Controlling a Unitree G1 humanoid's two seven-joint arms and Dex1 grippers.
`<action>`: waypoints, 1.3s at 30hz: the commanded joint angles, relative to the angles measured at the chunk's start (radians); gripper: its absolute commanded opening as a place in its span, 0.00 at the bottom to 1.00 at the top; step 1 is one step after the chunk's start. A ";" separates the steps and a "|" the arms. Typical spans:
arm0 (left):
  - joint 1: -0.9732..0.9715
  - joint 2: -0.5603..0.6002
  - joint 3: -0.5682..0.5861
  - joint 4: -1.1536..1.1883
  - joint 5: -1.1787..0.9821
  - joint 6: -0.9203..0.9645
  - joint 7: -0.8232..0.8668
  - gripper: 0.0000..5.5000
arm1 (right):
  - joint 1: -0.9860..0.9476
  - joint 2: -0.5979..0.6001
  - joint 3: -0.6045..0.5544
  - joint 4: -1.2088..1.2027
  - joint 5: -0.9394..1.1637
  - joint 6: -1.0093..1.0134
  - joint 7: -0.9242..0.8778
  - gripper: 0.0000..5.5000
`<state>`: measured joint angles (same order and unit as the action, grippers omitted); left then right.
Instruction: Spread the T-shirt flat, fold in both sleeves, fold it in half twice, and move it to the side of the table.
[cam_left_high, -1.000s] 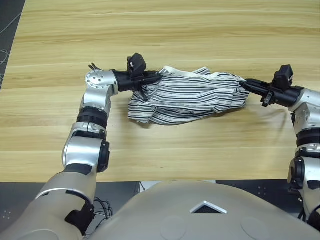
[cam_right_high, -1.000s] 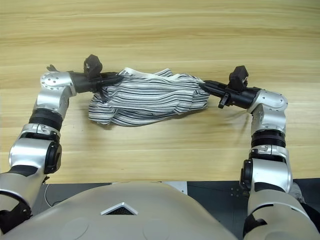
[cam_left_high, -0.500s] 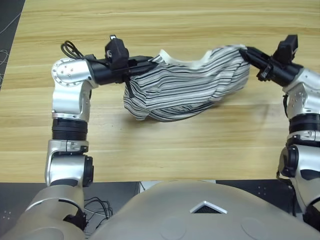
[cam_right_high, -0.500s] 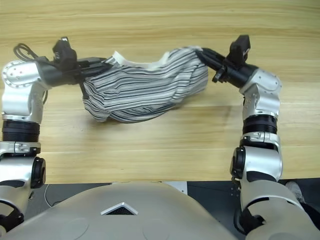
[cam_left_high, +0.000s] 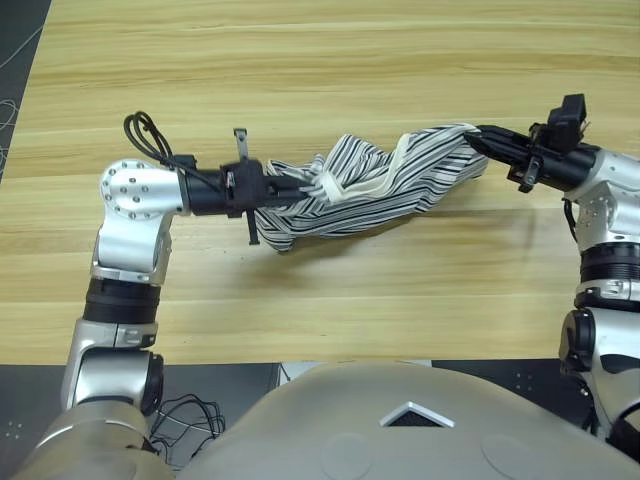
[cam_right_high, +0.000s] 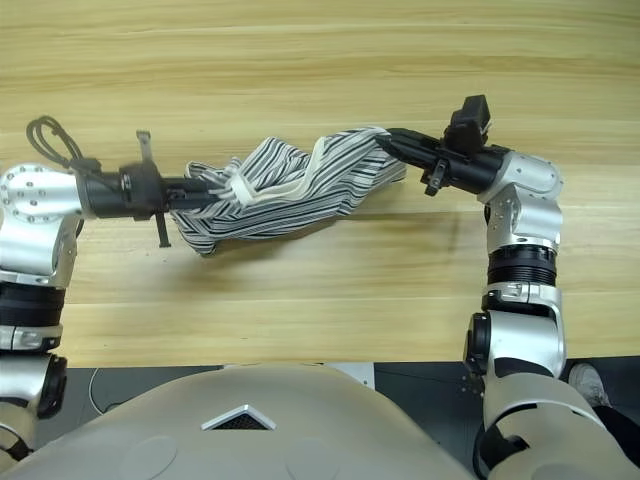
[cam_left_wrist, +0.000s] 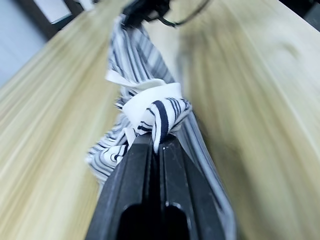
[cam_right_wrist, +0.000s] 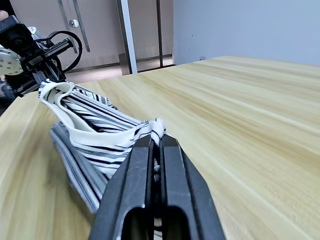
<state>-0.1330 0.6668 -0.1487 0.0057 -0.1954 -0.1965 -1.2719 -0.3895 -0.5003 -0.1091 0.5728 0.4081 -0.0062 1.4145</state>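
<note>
Striped black-and-white fabric T-shirt (cam_left_high: 380, 185) | bunched over your wooden bench (cam_left_high: 300, 60) | left gripper (cam_left_high: 298, 190), right gripper (cam_left_high: 482, 136) clenched on it | spreading, folds outstanding

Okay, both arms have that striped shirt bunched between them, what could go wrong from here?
The left fingers and right fingers each pinch only a small tuft of the T-shirt, so pulling apart could slip it free. It is bunched and twisted between them, so it may not spread flat.

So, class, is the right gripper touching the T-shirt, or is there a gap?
Touching. The right wrist view shows the right gripper shut on a bunch of the striped T-shirt, with cloth between its tips.
</note>
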 joint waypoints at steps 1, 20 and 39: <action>0.066 0.050 -0.043 -0.049 0.039 0.009 -0.012 0.02 | -0.008 -0.029 -0.016 0.004 0.012 0.011 0.012 0.02; 0.090 0.044 -0.083 -0.073 0.059 0.041 0.054 0.19 | -0.007 -0.011 0.010 0.017 -0.003 0.001 -0.010 0.02; -0.011 -0.067 -0.139 0.095 0.153 0.142 0.200 0.07 | 0.005 0.002 0.024 0.008 -0.002 -0.010 -0.011 0.02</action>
<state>-0.1190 0.6038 -0.3013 0.0871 -0.0516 -0.0763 -1.0944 -0.3864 -0.5040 -0.0941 0.5953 0.4162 -0.0077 1.4050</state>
